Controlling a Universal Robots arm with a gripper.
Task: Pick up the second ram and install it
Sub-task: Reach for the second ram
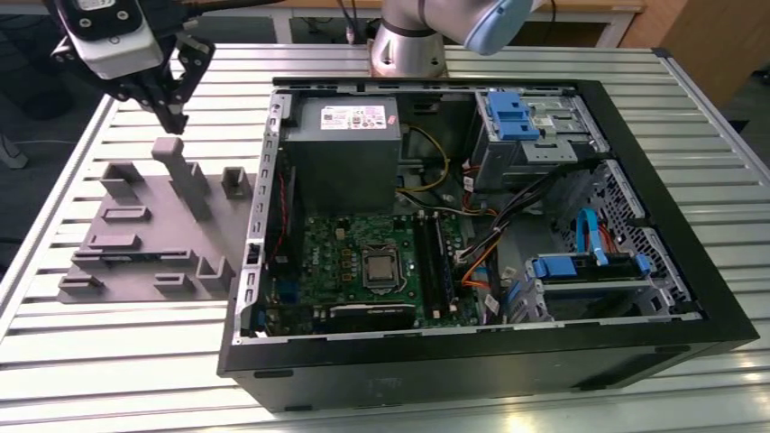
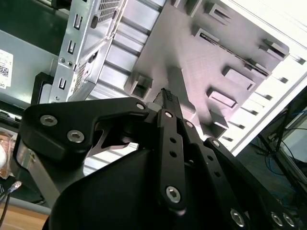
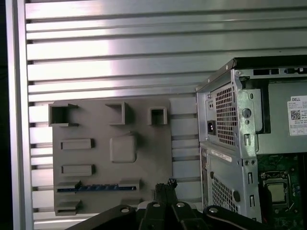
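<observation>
— Where do we have the second ram (image 3: 93, 188)?

— In the first wrist view we see it standing on edge in a slot of the grey fixture tray (image 3: 144, 158). It is a thin dark strip with bluish glints, held between two low blocks at its ends. The tray lies on the slatted bench (image 1: 108, 352), just beside the open computer case (image 1: 481, 365).

— And our gripper (image 1: 172, 120)?

— It hangs above the tray, apart from the stick. In both wrist views we read the jaws as pressed together with nothing between them.

— How do we expect the stick to handle?

— Light, we judge, and stiff along its length, but thin and brittle, so it should not be bent or twisted. Its faces carry chips and are uneven, and the board looks smooth enough to slip if pinched at a slant.

— So where do we take hold?

— Across its two flat faces, near the middle of the upper long edge, which the slot leaves free. The lower edge sits in the tray. We judge it to be the contact edge, best left untouched.

— And the slots?

— The long black memory slots (image 1: 430, 262) run along the green motherboard (image 1: 349, 253) inside the case. We cannot tell which are filled.
</observation>
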